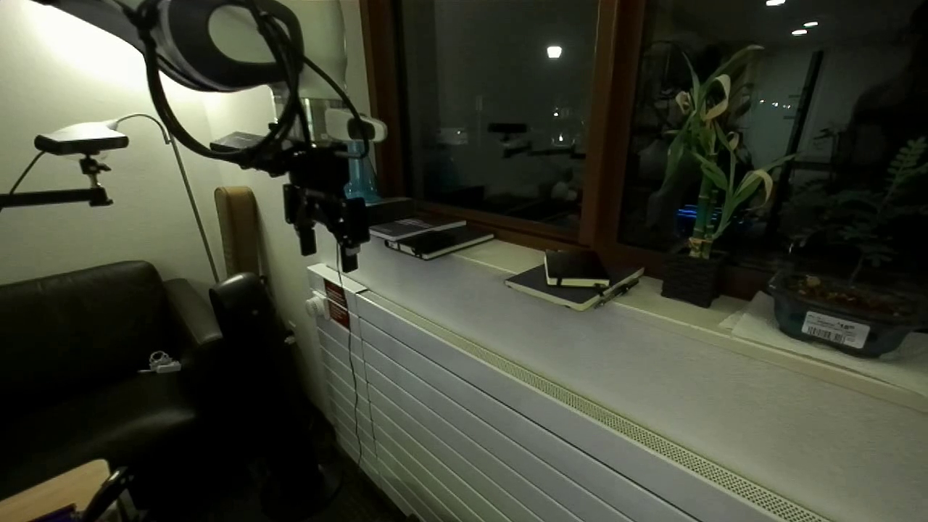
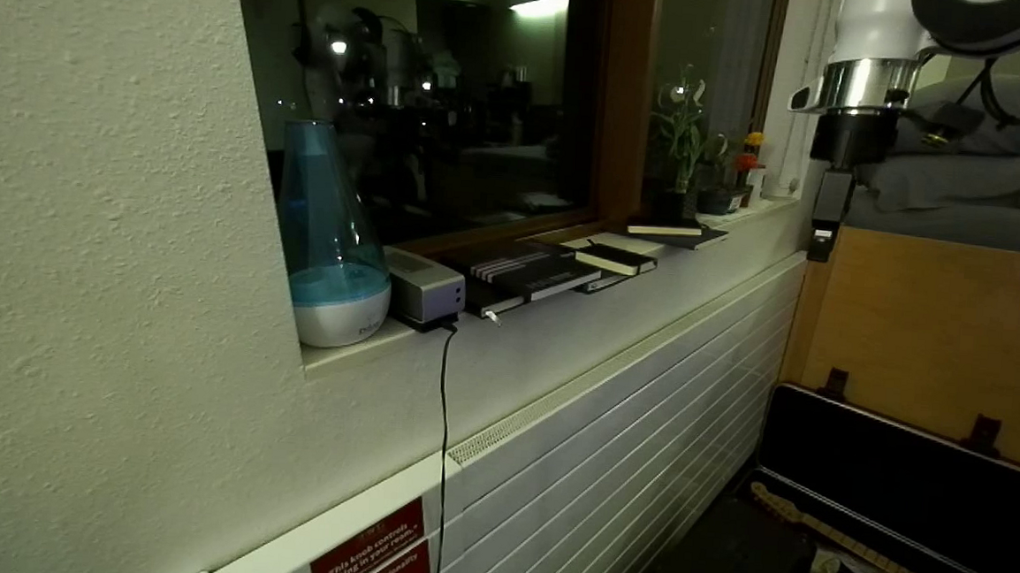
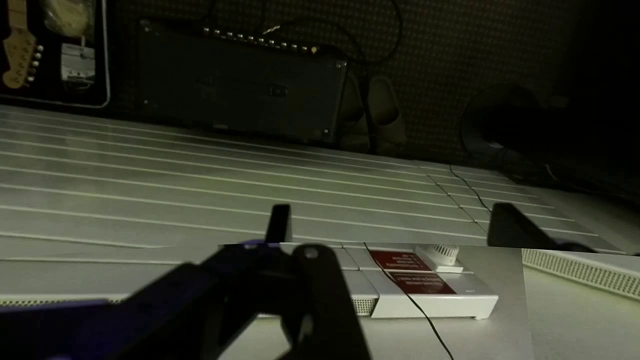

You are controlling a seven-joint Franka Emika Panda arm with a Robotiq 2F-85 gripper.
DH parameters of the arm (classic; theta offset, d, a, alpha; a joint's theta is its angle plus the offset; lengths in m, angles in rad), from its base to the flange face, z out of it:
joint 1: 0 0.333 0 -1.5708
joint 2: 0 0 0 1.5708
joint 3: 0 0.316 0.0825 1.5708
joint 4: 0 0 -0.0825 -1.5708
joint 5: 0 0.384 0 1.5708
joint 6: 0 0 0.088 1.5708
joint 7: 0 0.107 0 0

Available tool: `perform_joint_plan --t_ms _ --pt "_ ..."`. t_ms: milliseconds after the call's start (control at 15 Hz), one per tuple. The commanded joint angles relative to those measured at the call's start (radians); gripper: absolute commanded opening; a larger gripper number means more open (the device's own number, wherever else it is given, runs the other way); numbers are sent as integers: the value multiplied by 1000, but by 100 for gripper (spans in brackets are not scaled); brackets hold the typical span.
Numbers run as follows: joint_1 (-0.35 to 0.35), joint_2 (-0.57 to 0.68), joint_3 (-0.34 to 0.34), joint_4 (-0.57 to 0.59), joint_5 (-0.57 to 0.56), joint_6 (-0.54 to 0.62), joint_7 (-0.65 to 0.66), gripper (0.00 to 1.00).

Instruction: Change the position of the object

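Note:
The task does not name its object. Dark notebooks lie on the window sill. In an exterior view a small black notebook (image 1: 576,268) rests on a larger dark one (image 1: 536,283), and more dark notebooks (image 1: 442,241) lie further left. In an exterior view a striped dark notebook (image 2: 524,270) and a small black notebook (image 2: 622,258) lie beside each other, with another book (image 2: 664,228) further back. My gripper (image 1: 328,252) hangs in the air, apart from the notebooks; it also shows in an exterior view (image 2: 822,242). In the wrist view my fingers (image 3: 391,224) are wide apart with nothing between them.
A blue humidifier (image 2: 335,249) and a grey box (image 2: 426,290) with a hanging black cord (image 2: 444,398) stand on the sill. Potted plants (image 1: 714,181) stand at its opposite end. A white radiator (image 1: 507,435) runs below. A dark amplifier (image 3: 240,85) and guitar case (image 2: 908,435) are on the floor.

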State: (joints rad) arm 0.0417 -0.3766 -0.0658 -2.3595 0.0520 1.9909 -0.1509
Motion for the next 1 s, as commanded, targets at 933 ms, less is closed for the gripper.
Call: perform_joint_plan --t_ms 933 --pt "44 177 265 92 -621 265 98 100"
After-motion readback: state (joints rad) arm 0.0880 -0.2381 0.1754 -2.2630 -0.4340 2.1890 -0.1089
